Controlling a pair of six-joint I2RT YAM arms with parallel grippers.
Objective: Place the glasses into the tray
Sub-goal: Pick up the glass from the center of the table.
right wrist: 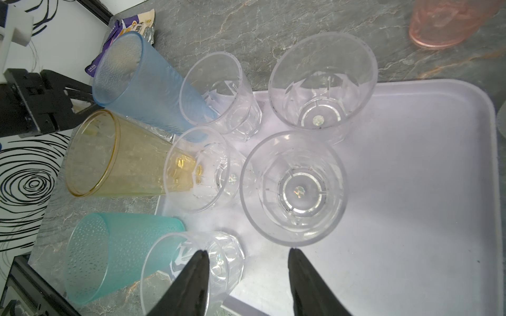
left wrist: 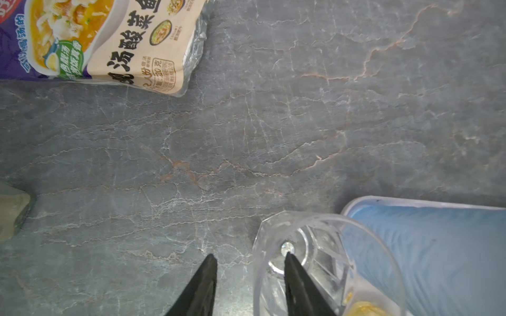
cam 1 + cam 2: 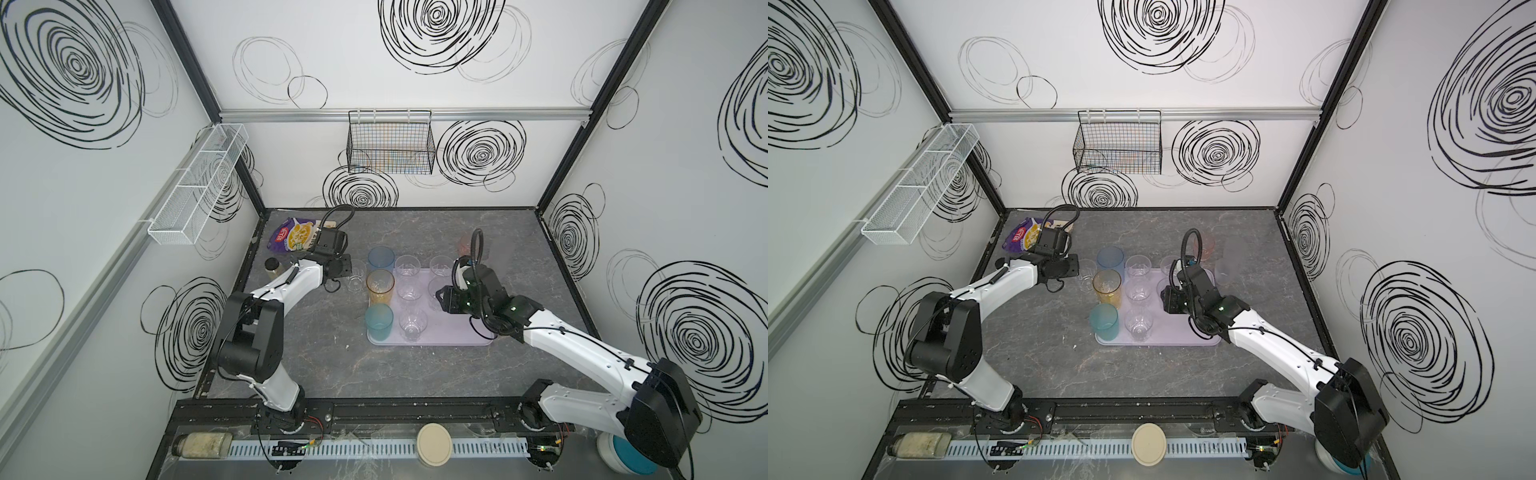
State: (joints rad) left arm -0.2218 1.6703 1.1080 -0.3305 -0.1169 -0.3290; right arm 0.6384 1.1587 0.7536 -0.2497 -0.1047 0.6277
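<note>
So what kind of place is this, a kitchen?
Probably a robot test booth, not a kitchen: left arm and right arm bolted to a rail, swirl-printed walls, tumblers on a lavender tray.

Both top views look steeply down from high above the front edge of the dark grey veined stone counter (image 3: 415,374) (image 3: 1133,374). They face its back edge from far enough off to hold the whole counter and both arms, and they share almost everything, shifted slightly sideways. The left wrist camera sits close over the counter's back left part, looking past the left gripper (image 2: 249,257). The right wrist camera hangs close over the pale lavender rectangular plastic tray (image 1: 410,191), looking past the right gripper (image 1: 247,251). Both wrist views share the tall frosted blue tumbler (image 2: 438,246) (image 1: 142,82) and the purple-and-cream printed food packet (image 2: 109,41) (image 1: 128,24).
</note>
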